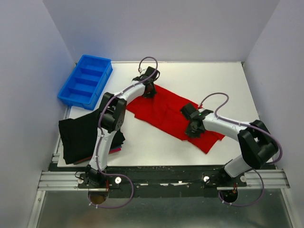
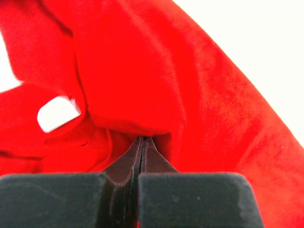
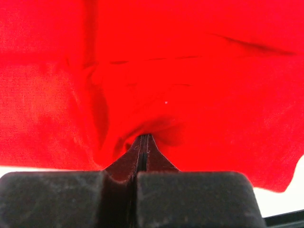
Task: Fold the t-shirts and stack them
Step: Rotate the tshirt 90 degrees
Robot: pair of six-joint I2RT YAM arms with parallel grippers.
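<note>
A bright red t-shirt (image 1: 166, 113) lies spread on a slant across the white table (image 1: 213, 85). My left gripper (image 1: 149, 94) is down on its far left edge. In the left wrist view the jaws (image 2: 142, 139) are shut, their tips pinching a pucker of red cloth (image 2: 156, 71) near the white neck label (image 2: 58, 113). My right gripper (image 1: 192, 131) sits on the shirt's near right part. It is shut too (image 3: 144, 137), with the red cloth (image 3: 199, 71) gathered at its tips. Folded black t-shirts (image 1: 80, 137) lie stacked at the table's left edge, and a dark-red one (image 1: 115, 150) peeks out beneath.
A blue plastic compartment bin (image 1: 85, 80) stands at the far left corner. Pale walls close in the table on the left, the back and the right. The arms' bases are on the black rail (image 1: 161, 178) along the near edge.
</note>
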